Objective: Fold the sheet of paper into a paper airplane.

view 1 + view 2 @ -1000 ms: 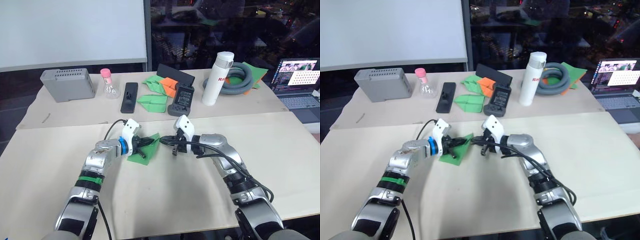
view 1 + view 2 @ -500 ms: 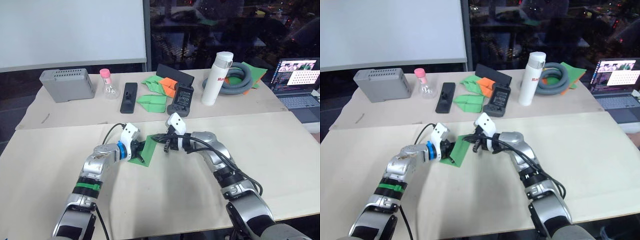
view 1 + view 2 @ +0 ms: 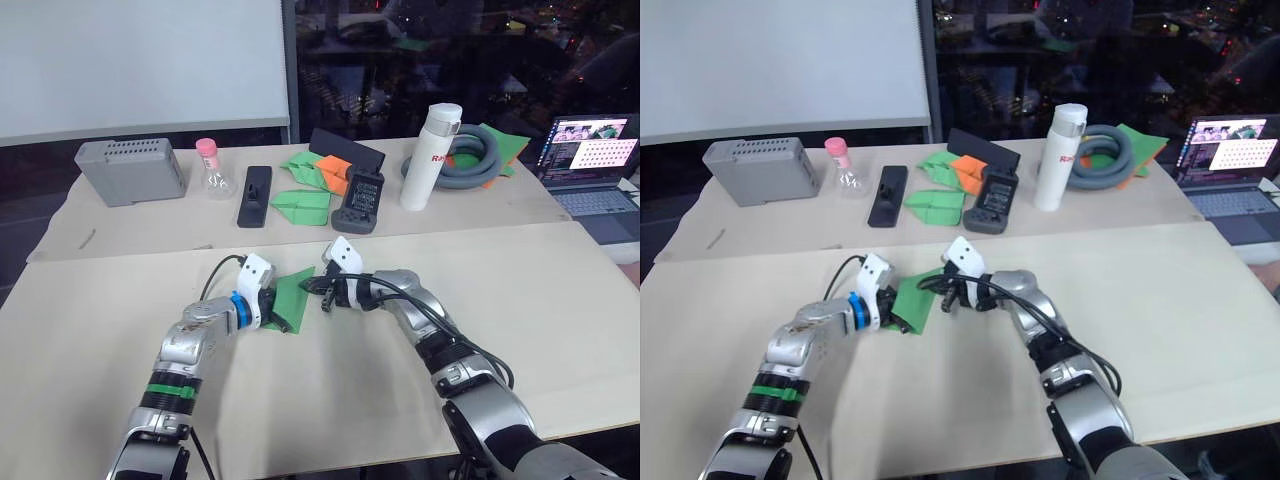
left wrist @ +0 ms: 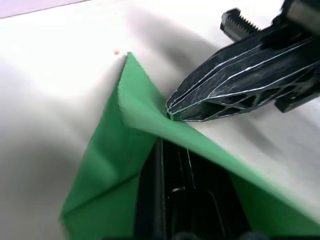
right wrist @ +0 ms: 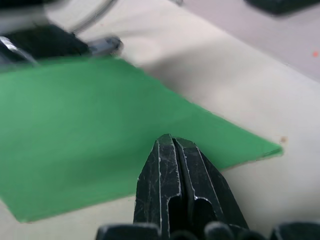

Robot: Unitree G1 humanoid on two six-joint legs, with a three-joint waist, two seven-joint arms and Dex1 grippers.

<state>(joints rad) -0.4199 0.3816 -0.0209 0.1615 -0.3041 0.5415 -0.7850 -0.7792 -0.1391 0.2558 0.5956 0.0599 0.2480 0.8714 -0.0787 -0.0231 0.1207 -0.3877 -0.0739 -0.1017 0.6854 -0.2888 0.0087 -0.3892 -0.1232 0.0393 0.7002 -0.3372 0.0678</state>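
Green sheet of paper point(image 3: 284, 297) sits mid-table on the near table point(image 3: 560, 330), between the two grippers, partly folded and tented up rather than lying flat. Left gripper point(image 3: 281, 316) comes in from the left and is clamped on the sheet: wrist view shows the black fingers point(image 4: 185, 200) under the paper with the green flap draped over it, so it's propping the flap. Right gripper point(image 3: 315, 288) comes in from the right with its fingers pressed together, nothing between them, tip touching the sheet's right edge near the raised fold; right wrist view has the closed tip point(image 5: 172, 165) resting on the green surface. My read: the closed tip is being used as a pusher/creaser, not a grasper, to press the flap over while the left moves under it. Still early to mid fold, no dart shape yet. Risk: thin paper could slide or buckle under the push if the left grip slips. Far table holds clutter well clear of the work: grey box point(image 3: 130, 170), pink-capped flask point(image 3: 210, 168), black remote point(image 3: 254, 194), other folded green papers point(image 3: 305, 204), an orange folded paper point(image 3: 338, 168), white bottle point(image 3: 424, 156), grey hose point(image 3: 470, 158), laptop point(image 3: 596, 160).
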